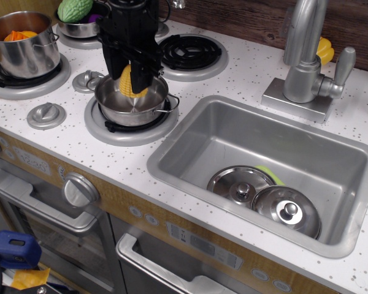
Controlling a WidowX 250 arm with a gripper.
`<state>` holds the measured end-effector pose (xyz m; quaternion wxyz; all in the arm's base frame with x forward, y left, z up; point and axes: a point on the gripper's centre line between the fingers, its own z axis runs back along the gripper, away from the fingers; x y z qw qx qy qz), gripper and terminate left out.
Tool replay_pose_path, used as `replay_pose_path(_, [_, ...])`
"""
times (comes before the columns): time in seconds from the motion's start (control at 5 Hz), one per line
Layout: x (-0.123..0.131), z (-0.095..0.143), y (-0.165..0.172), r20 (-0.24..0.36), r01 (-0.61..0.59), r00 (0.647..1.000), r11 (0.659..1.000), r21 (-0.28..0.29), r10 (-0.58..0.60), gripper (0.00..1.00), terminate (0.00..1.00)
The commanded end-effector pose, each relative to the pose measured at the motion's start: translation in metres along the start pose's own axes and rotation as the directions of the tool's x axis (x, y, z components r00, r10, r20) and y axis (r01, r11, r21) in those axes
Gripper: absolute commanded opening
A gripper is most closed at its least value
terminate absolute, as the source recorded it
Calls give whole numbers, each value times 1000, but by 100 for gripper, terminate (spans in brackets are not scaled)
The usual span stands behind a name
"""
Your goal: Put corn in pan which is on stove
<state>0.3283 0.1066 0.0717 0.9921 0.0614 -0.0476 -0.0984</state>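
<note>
My black gripper (130,78) is shut on the yellow ribbed corn (130,84) and holds it upright just over the middle of the small shiny steel pan (133,103). The pan sits on the front right burner of the white speckled stove (61,131). The corn's lower end hangs inside the pan's rim; I cannot tell whether it touches the bottom. The gripper's body hides the back of the pan.
A taller steel pot (23,43) with orange pieces stands on the left burner. A green vegetable (75,10) lies in a dish at the back. The sink (267,171) to the right holds two steel lids. A faucet (306,55) stands behind it.
</note>
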Motion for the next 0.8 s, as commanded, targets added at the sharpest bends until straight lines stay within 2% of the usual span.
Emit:
replay_pose_path(0.0, [8, 0, 16, 66, 32, 997, 999, 3, -32, 100, 0])
replay_pose_path(0.4, [8, 0, 16, 66, 32, 997, 999, 3, -32, 100, 0])
replay_pose_path(0.6, [8, 0, 16, 66, 32, 997, 999, 3, -32, 100, 100])
